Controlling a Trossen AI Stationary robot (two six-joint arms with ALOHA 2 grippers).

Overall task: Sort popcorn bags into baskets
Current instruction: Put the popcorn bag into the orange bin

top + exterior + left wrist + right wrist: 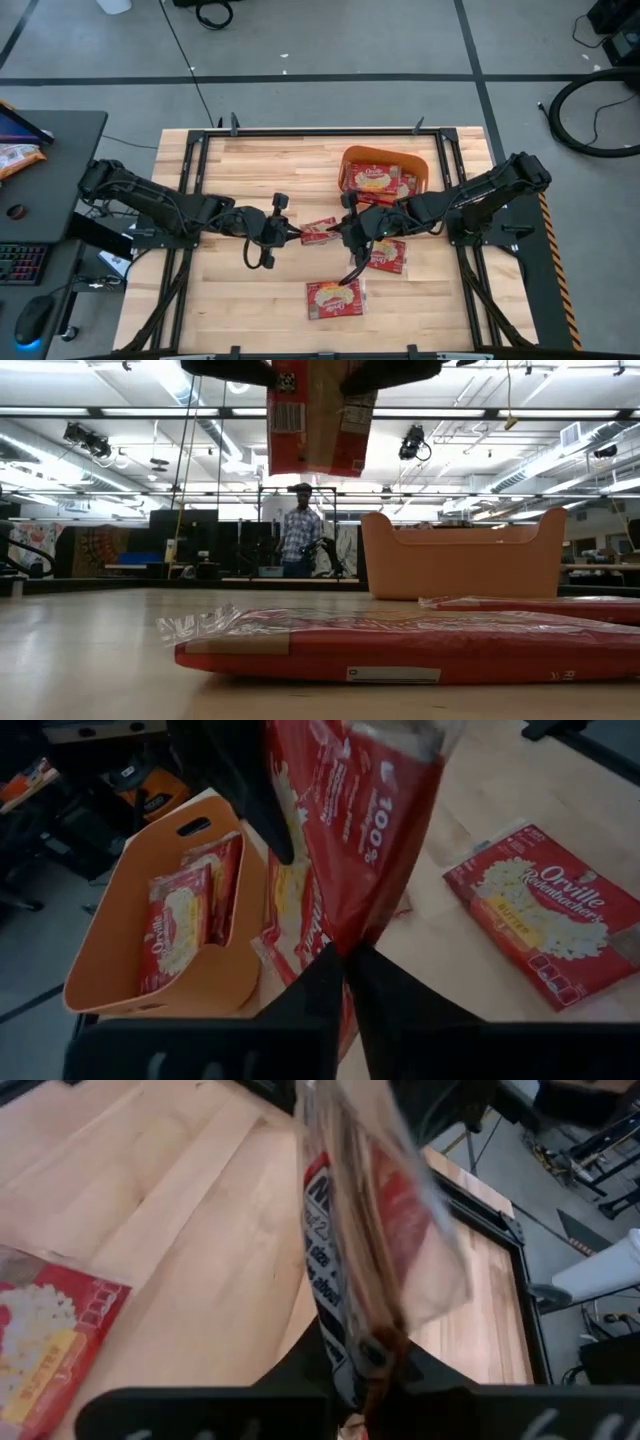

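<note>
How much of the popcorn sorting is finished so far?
Partly done. The orange basket already holds a few bags. In hand: one bag hangs in mid-air, gripped at opposite ends by the left claw and the right claw. Left: at least two bags on the table.

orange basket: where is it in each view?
High view: orange basket at the table's far right, popcorn bags inside.
Low view: basket right of centre, behind the lying bags.
Left wrist view: basket at the picture's left, bags inside.
Right wrist view: not in it.
Shared landmark: the lifted bag between both grippers, seen in all four.
</note>
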